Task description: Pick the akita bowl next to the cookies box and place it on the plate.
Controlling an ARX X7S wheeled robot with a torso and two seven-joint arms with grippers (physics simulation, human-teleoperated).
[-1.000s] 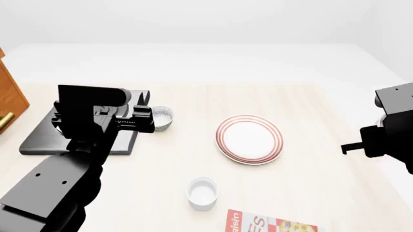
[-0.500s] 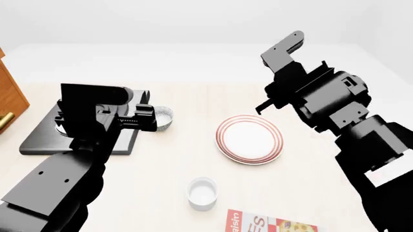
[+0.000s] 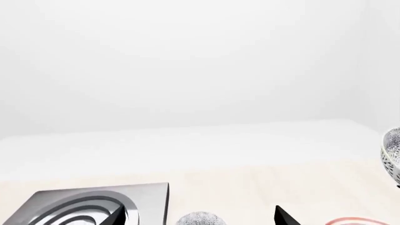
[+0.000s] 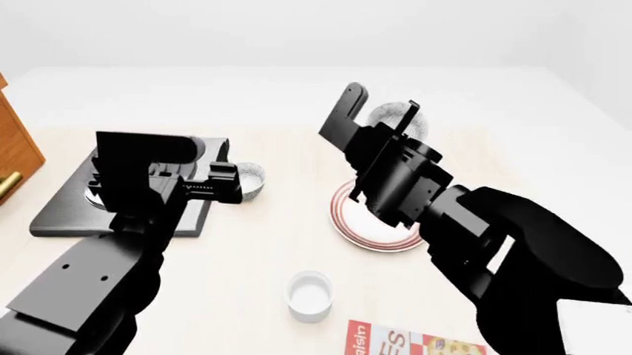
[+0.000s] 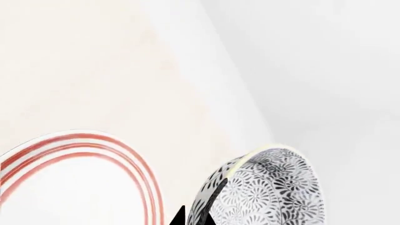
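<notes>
The pale wooden table (image 4: 257, 251) fills most of the head view. The big black right arm reaches across it, and the right gripper (image 4: 383, 103) is up in the air with its two fingers pressed on the akita bowl (image 4: 387, 115) - one finger on each side. The bowl is tipped on its side in the grip. In the right wrist view you can see its grey flower pattern and pale rim.

The left gripper (image 4: 229, 185) has its fingers apart and holds nothing. A flat grey board (image 4: 69, 211) with rings on it lies just beside this gripper, partly under the arm. A second grey bowl (image 4: 251, 177) sits on the table right at its fingertips. In the left wrist view this bowl shows between the two black tips, but I cannot tell if they touch it.

The plate (image 4: 345, 222) with red rings lies below the right gripper, and the arm hides part of it - the held bowl is above the plate's far edge, not on it.

The cookies box (image 4: 415, 344) lies well away from both grippers, at the near edge of the table. The small white cup (image 4: 309, 296) stands near the box.
</notes>
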